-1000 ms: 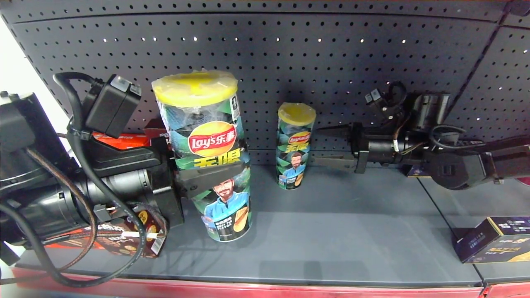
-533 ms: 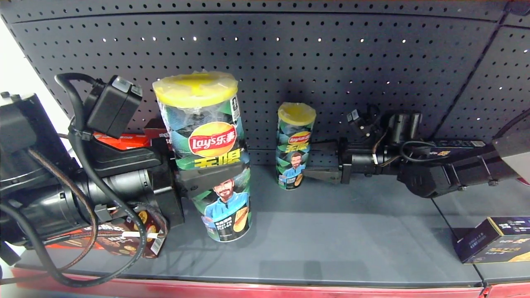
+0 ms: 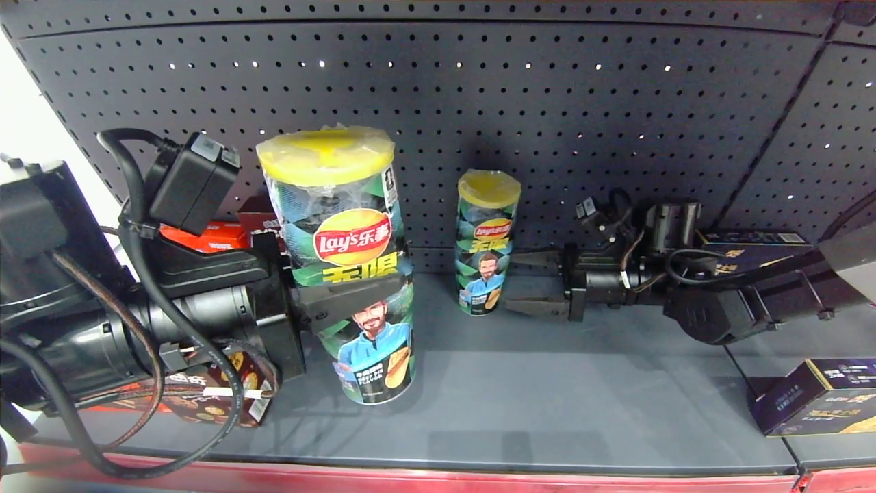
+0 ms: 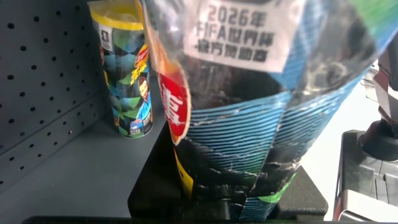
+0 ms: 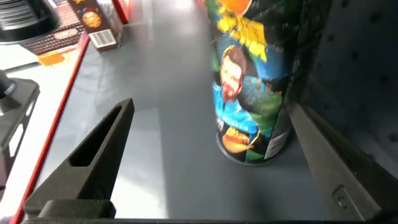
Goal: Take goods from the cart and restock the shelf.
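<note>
Where the left tool grips, the cylindrical can is film-wrapped.

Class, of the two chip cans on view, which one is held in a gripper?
The nearer chip can, clamped in the left gripper. The farther chip can stands free by the pegboard; the right gripper beside it is open.

Dark grey shelf, perforated back panel, red front lip. Small chip can upright at centre, near the back panel. Large chip can upright farther forward and left; base contact with shelf not discernible. Biscuit box front left, red box behind it. Dark blue box front right.
</note>
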### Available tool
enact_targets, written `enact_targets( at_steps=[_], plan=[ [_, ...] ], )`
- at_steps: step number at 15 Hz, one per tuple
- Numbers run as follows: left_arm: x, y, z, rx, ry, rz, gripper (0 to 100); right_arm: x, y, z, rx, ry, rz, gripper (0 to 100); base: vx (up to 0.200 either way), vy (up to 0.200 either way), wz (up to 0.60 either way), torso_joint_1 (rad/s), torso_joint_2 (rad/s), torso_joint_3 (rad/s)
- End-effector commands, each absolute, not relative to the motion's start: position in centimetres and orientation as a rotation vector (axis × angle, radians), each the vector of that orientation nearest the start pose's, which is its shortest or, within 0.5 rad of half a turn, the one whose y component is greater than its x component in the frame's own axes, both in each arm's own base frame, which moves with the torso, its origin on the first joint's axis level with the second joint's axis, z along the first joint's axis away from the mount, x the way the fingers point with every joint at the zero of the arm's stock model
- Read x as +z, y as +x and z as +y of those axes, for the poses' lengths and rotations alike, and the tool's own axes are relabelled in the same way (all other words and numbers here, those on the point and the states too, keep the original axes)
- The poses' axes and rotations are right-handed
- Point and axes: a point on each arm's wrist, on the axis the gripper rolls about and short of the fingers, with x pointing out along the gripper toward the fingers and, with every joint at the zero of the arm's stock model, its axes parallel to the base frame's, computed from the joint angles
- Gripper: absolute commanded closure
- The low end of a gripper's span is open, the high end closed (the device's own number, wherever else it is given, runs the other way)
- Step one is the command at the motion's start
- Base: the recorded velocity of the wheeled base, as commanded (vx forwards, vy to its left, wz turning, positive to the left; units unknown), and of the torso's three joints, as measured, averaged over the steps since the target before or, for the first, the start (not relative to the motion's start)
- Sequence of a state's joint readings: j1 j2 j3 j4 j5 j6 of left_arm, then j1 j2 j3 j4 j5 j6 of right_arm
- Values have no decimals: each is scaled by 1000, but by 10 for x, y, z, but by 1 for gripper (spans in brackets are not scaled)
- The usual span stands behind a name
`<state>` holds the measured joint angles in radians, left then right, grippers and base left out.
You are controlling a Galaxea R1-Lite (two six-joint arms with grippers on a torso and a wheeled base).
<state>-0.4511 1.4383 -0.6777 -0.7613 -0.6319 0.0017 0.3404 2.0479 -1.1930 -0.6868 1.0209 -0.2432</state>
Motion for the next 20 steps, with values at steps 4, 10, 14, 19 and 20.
enact_targets(
  at_steps=[4, 10, 14, 19, 20],
  plan=[
    [232, 207, -115, -1083, 2, -4, 100, 180, 360, 143, 1357, -151, -16, 0, 0, 0, 0, 0, 0, 0],
    [223, 204, -114, -1083, -2, 4, 100, 170, 385, 157, 1356, -153, -25, 0, 0, 0, 0, 0, 0, 0],
    [223, 206, -114, -1081, -2, 4, 100, 164, 397, 172, 1375, -156, -40, 0, 0, 0, 0, 0, 0, 0],
    [221, 206, -114, -1081, -2, 10, 100, 157, 402, 203, 1368, -167, -50, 0, 0, 0, 0, 0, 0, 0],
    [221, 206, -114, -1080, -2, 10, 100, 157, 403, 205, 1363, -168, -53, 0, 0, 0, 0, 0, 0, 0]
  ],
)
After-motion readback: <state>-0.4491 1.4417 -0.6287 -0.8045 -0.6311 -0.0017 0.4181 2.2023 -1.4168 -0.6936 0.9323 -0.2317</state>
